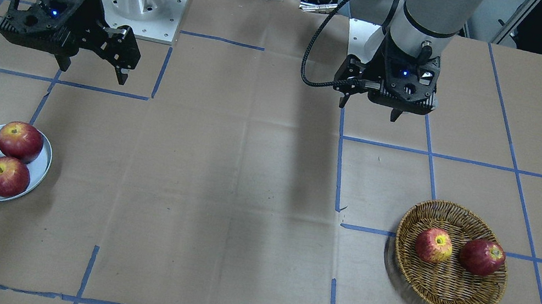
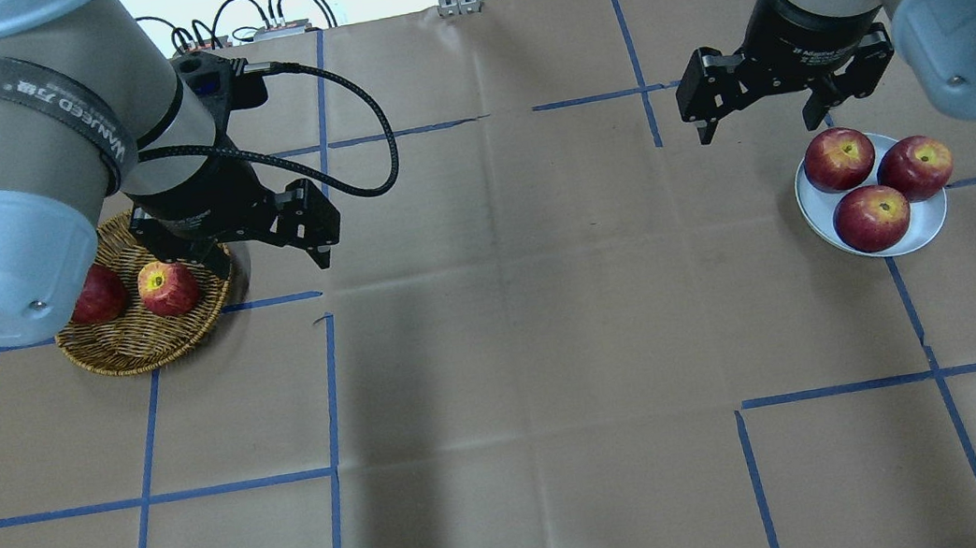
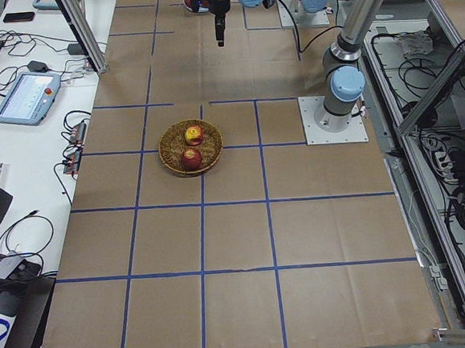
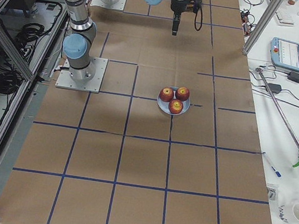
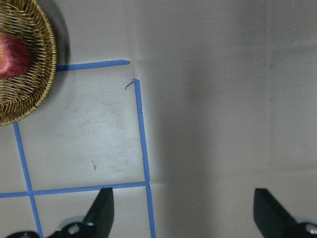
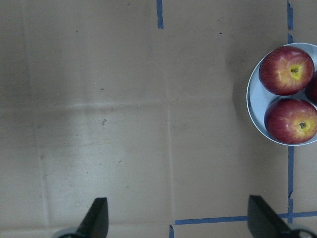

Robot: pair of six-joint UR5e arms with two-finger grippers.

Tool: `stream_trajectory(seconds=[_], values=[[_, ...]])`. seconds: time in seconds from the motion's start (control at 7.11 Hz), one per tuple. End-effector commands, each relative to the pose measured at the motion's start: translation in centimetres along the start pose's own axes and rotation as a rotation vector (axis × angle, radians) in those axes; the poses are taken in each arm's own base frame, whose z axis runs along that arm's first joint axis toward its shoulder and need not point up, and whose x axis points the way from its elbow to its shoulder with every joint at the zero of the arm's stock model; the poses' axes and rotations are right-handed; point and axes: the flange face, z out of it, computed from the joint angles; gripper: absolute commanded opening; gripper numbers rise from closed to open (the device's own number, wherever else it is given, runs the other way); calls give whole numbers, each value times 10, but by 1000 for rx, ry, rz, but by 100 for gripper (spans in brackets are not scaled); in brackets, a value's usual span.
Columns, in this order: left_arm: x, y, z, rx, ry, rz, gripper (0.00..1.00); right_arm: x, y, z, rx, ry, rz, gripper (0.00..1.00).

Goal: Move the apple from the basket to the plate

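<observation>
Streaked apple (image 1: 433, 245) lies in wicker basket (image 1: 439, 290) beside a darker apple (image 1: 481, 256); left hand (image 1: 368, 110) hovers nearby, fingers apart, likely ready to grasp, while right hand (image 1: 94, 72), likewise spread, waits near the three-apple metal plate (image 1: 40, 168).

The table (image 2: 536, 352) is covered in creased brown cardboard sheets, marked into large squares by strips of blue tape (image 2: 321, 390). Seen from overhead, a round wicker basket (image 2: 140, 353) sits on it at the left, over a tape line. A small silvery plate (image 2: 926, 221) sits at the right, well apart from the basket
</observation>
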Motion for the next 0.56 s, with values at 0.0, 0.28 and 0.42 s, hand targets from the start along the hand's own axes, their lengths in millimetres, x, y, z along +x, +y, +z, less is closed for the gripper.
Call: stream_trajectory(seconds=[0.0,0.28,0.42], values=[[-91,-18,4,-1,15,47,99,0,0,0,0,0,0,100],[-177,-54,49,52,-8,80,99,0,0,0,1,0,0,100],[-198,-79,90,92,-28,78,99,0,0,0,1,0,0,100]])
